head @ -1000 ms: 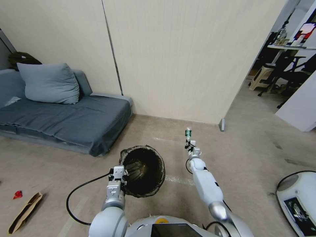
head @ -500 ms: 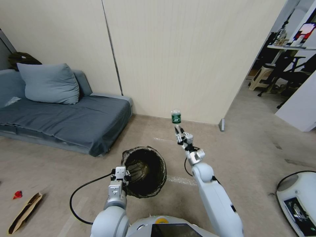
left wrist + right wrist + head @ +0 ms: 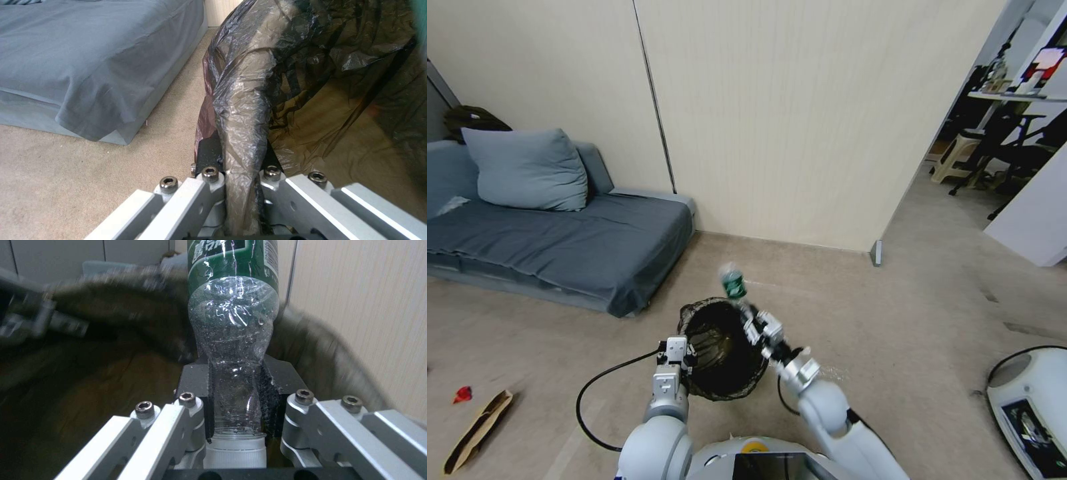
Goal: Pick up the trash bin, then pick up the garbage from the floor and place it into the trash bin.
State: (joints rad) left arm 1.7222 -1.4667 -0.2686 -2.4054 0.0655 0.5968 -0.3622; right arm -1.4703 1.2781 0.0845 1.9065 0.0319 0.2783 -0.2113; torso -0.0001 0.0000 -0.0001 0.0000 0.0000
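One trash bin (image 3: 724,350), held off the floor near the sofa (image 3: 560,247), has its bag-lined rim pinched by the left gripper (image 3: 675,357). The right gripper (image 3: 752,325) clamps one green-labelled plastic bottle (image 3: 733,283) by its neck above the bin's far rim. Two litter pieces lie far left: a red wrapper (image 3: 462,394) and a brown cardboard scrap (image 3: 477,430).

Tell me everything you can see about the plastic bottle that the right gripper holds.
The small clear plastic bottle has a green label and a white cap, with droplets inside. The right gripper is shut on its neck, cap toward the wrist. It is tilted, base up, over the far rim of the round trash bin with the dark bag, not touching it.
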